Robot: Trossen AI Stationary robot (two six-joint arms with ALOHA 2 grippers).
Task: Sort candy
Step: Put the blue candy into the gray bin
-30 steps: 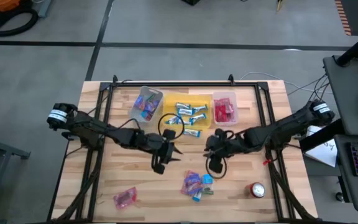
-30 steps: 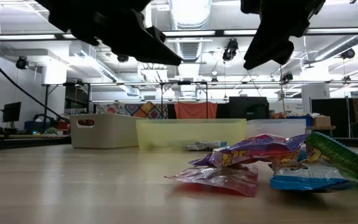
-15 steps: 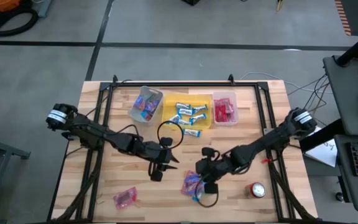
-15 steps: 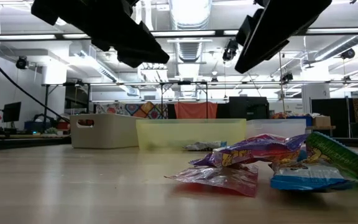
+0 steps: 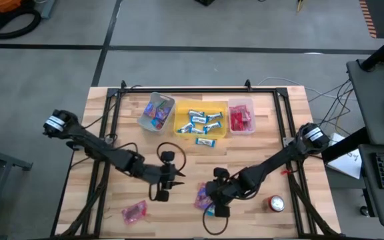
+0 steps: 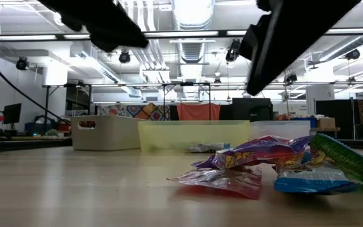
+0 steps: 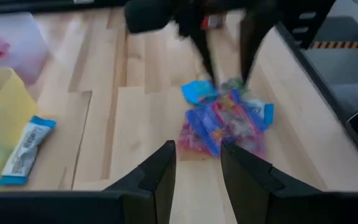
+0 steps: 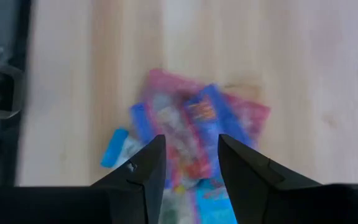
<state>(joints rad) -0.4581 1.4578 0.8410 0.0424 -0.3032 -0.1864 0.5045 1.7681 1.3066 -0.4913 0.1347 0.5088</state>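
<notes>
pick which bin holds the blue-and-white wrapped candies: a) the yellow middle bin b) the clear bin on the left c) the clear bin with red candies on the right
a: in the high view the blue-and-white wrapped candies lie in the yellow middle bin, with one more on the table just in front of it.

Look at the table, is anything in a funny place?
Yes. One blue-and-white candy lies on the wood beside the yellow bin, not inside it. A pink candy sits alone near the front edge, and a red can stands apart from the sweets.
</notes>
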